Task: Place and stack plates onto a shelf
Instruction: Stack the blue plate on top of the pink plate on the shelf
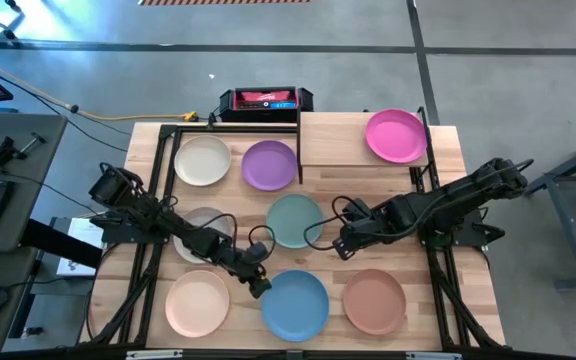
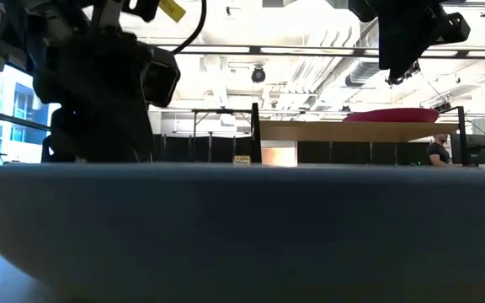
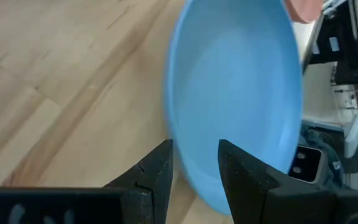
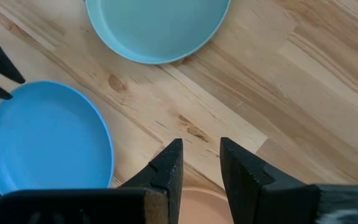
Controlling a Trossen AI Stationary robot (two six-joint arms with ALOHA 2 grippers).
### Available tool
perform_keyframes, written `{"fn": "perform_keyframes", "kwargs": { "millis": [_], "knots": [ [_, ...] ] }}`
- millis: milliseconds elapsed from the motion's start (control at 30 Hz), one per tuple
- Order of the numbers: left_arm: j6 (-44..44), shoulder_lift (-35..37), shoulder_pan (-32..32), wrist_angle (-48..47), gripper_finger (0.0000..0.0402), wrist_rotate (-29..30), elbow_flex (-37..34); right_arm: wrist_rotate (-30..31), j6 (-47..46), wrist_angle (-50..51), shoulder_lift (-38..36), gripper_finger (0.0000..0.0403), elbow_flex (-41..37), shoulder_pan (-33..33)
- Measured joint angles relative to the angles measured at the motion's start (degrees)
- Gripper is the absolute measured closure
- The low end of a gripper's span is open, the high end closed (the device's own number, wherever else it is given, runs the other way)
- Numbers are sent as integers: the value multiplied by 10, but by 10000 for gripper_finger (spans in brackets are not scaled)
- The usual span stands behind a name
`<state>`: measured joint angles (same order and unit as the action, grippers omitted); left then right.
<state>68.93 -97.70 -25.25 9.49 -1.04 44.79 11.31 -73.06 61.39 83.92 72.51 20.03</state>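
Magenta plate (image 1: 396,135) already set on shelf (image 1: 338,150), bench 1 o'clock. Seven plates left on bench (image 1: 438,300). Left claw (image 3: 194,165) spread, straddling blue plate (image 1: 295,303) rim, 6 o'clock. Right claw (image 4: 197,165) spread, empty, near teal plate (image 1: 294,220), centre.

The table (image 4: 303,81) is pale wood with visible grain and knots, smooth and faintly satin. The blue plate (image 3: 241,81) and teal plate (image 4: 157,25) look like smooth matt plastic, and the shelf (image 1: 333,140) is pale wood
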Motion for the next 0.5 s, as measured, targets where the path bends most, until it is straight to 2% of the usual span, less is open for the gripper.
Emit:
{"fn": "perform_keyframes", "kwargs": {
  "millis": [233,500],
  "knots": [
    [-24,29,26,-23,287,-42,28,-3,0,0,0,318,0,0],
    [-89,61,52,-144,287,-55,118,-3,1,-2,0,318,0,0]
  ]
}}
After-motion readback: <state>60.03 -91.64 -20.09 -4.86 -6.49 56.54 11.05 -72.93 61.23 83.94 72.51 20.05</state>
